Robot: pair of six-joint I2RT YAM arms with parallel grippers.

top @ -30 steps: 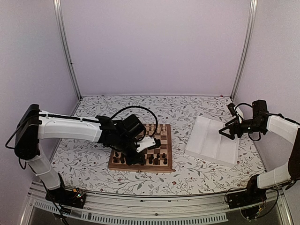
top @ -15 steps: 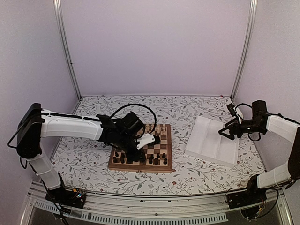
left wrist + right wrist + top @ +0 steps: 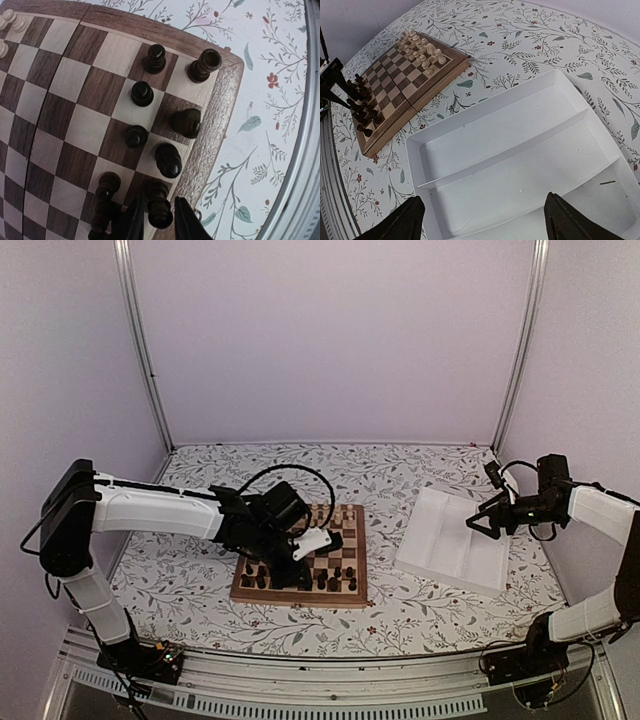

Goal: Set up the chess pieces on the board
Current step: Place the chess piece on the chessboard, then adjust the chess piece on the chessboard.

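While the left claw [image 3: 159, 212] hangs over the board's edge row, its fingers [image 3: 134, 222] stand narrowly apart. One dark piece [image 3: 159, 197] stands upright between them, its long axis vertical; whether the pads press it I cannot tell. Other dark pieces [image 3: 168, 160] crowd close at 12 and 1 o'clock on the board [image 3: 82, 127], so any withdrawal should go straight up. Well apart at 3 o'clock, the right claw [image 3: 484, 200] hangs spread wide and empty over the white tray [image 3: 520, 125].
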